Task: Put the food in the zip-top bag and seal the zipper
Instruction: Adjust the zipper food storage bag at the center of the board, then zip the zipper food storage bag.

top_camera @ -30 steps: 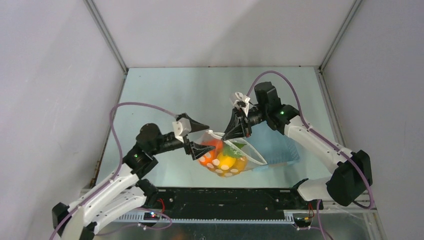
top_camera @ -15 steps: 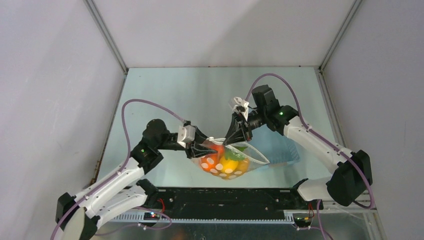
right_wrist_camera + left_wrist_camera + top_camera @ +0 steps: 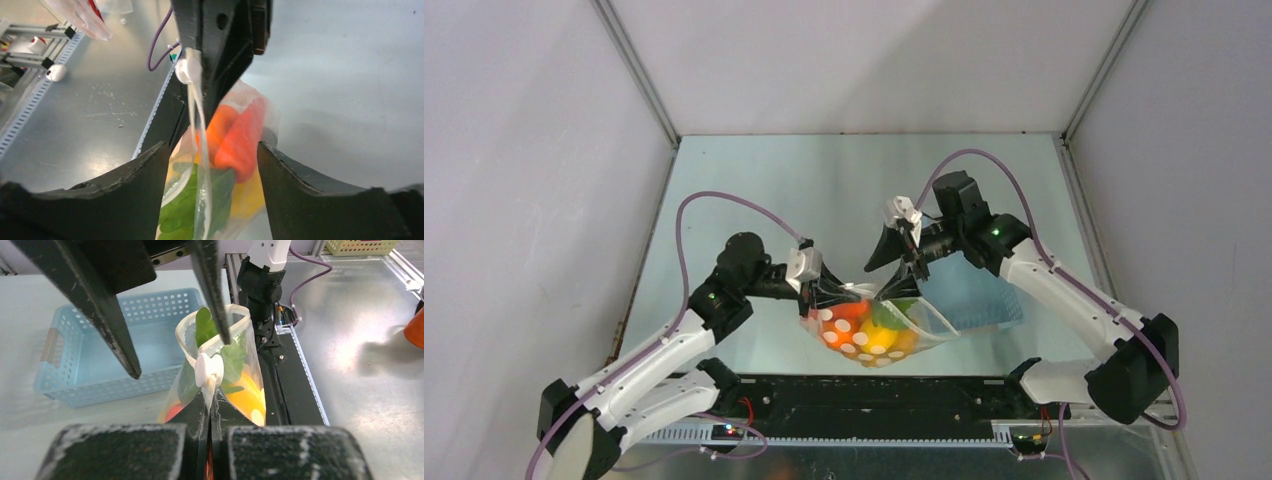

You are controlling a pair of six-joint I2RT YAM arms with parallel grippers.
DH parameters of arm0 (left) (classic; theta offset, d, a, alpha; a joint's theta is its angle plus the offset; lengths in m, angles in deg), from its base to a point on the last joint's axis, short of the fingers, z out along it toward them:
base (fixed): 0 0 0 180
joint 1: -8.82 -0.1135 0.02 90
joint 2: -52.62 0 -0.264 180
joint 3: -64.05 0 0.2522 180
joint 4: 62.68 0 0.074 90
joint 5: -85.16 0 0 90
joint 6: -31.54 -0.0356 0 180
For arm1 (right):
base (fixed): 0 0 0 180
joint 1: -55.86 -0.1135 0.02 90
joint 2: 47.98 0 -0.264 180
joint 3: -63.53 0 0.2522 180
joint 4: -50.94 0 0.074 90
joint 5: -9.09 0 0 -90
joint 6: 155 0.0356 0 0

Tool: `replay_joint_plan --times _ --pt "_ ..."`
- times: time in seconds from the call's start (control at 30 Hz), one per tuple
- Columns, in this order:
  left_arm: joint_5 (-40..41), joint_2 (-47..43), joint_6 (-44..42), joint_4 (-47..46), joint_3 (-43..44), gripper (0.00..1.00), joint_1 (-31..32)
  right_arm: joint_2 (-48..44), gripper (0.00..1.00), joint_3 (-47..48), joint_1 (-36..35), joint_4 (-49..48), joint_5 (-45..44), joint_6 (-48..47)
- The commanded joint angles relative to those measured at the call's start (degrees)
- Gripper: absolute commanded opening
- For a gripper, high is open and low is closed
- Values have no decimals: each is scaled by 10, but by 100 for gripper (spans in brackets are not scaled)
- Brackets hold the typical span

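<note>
On the tabletop (image 3: 754, 180), just ahead of the blue basket (image 3: 979, 300), we see the dotted bag (image 3: 879, 340) held up between the two arms near the front edge; whether its bottom touches the tabletop we cannot tell. The left tool (image 3: 827, 296) is clamped on the bag's top corner, film pinched between its pads just below the slider (image 3: 209, 371). The right tool (image 3: 886, 278) stands with its fingers apart, straddling the bag's mouth and gripping nothing. The food (image 3: 864, 325), orange, red, yellow and green pieces, sits inside the bag, and we see none loose on the tabletop. The zipper (image 3: 199, 125) gapes into an open loop at the end away from the slider. We judge the filling done and the sealing in hand. The next move, as we read it, calls for the right tool to close on the slider or the rim beside it. The left would then hold the corner taut while the strip is drawn shut along its whole length.
</note>
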Motion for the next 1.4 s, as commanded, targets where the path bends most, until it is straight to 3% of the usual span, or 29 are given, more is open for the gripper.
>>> replay_joint_plan --times 0.0,0.13,0.33,0.47,0.6,0.77,1.37 --pt "12 -17 -27 16 25 0 1 -35 71 25 -35 -6 -43 -32" --pt "52 -24 -33 37 30 0 13 -39 73 13 -99 -111 -152 54" --pt "100 -27 -44 61 35 0 23 -34 66 9 -136 -159 -243 93" --pt "97 -31 -49 62 35 0 23 -39 55 8 -148 -146 -259 87" --pt "91 -41 -51 56 30 0 23 -48 53 6 -153 -138 -267 83" --pt "95 -46 -55 58 27 0 24 -58 43 -2 -153 -137 -271 81" --pt "90 -46 -56 64 32 0 24 -73 41 -21 -160 -188 -260 100"
